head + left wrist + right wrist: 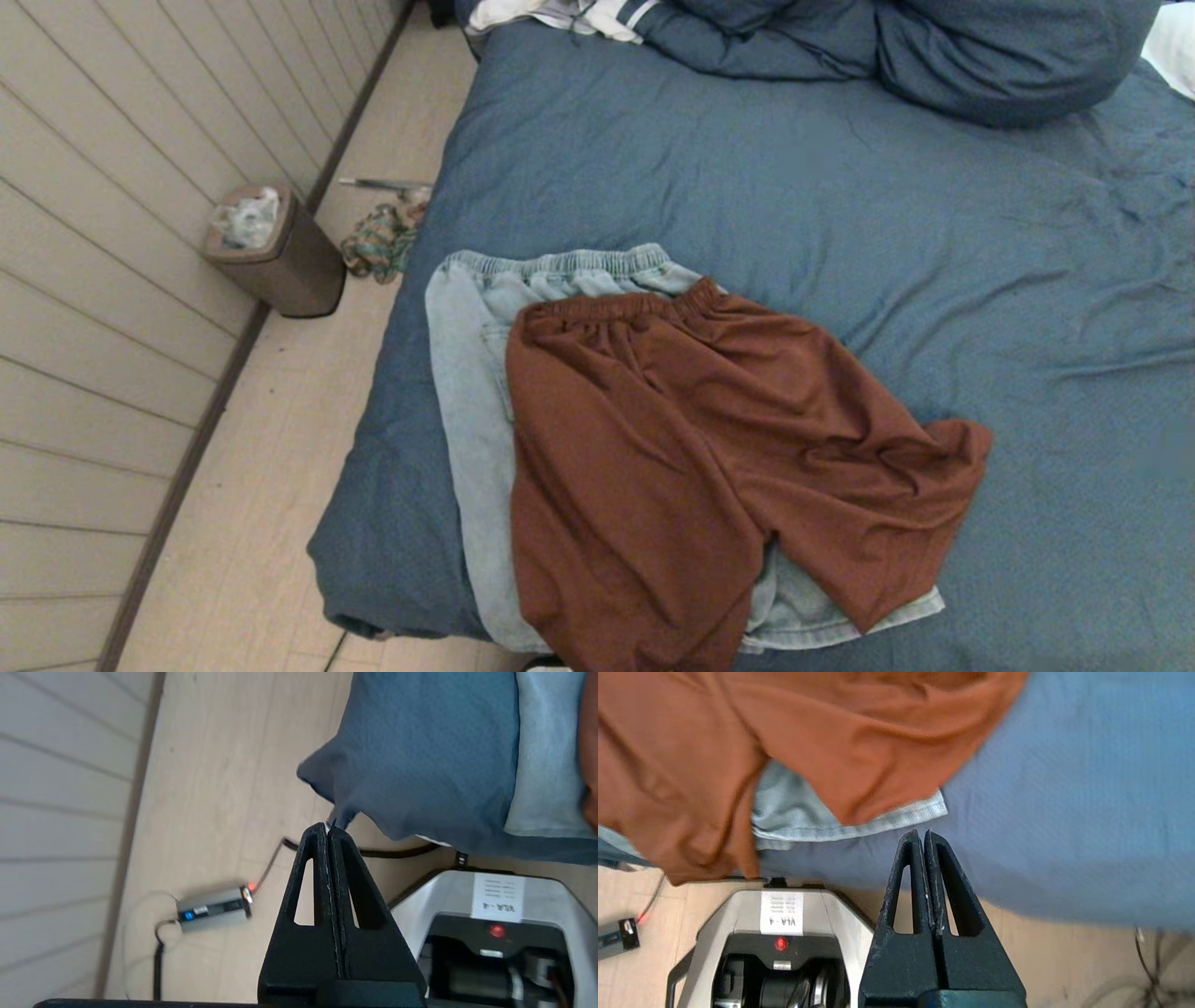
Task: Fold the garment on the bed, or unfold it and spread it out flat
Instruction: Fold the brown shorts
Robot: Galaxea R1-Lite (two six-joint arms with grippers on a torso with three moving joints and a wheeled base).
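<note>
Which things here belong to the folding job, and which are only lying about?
Job:
rust-brown mesh shorts
light-blue denim shorts
slate-blue bed

Lying about:
brown waste bin
multicoloured cloth on the floor
grey adapter box

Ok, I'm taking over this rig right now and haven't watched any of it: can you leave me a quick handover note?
Left gripper: shut, empty, off the bed's near left corner, above the floor.
Right gripper: shut, empty, off the bed's near edge.
On the bed, near its left side: rust-brown shorts spread open over light denim shorts, both waistbands pointing away from the robot.
Done: brown shorts laid out, some wrinkles.
Left: smoothing or folding; neither gripper is touching cloth.
</note>
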